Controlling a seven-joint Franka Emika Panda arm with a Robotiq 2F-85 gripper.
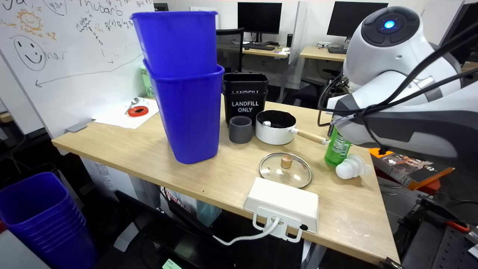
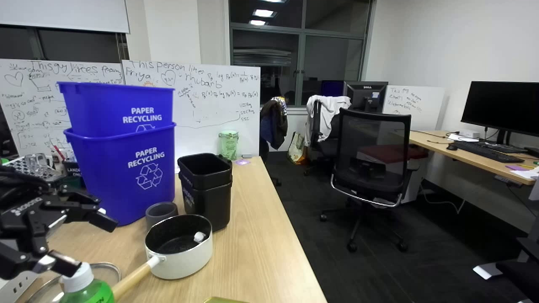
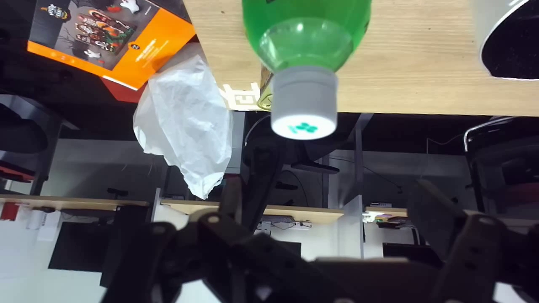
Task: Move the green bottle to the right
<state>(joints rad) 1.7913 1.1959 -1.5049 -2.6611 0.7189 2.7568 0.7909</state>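
The green bottle (image 1: 337, 149) stands upright near the table's right end in an exterior view, its top hidden behind the arm. Its white cap and green shoulder (image 2: 88, 290) show at the bottom edge in an exterior view. In the wrist view, which stands upside down, the green bottle (image 3: 307, 38) shows with its cap pointing down the picture. My gripper (image 2: 86, 242) is open, with one fingertip overlapping the cap in the second exterior view; I cannot tell if it touches. In the wrist view the gripper (image 3: 330, 193) has nothing between its fingers.
A white pot (image 1: 275, 132) points its wooden handle at the bottle. A white bulb-shaped object (image 1: 350, 168) lies beside the bottle. A glass lid (image 1: 276, 173) and white power box (image 1: 282, 198) lie nearer the front edge. Tall blue bins (image 1: 186, 112), black bins (image 1: 244, 101) and a grey cup (image 1: 240, 130) stand beyond.
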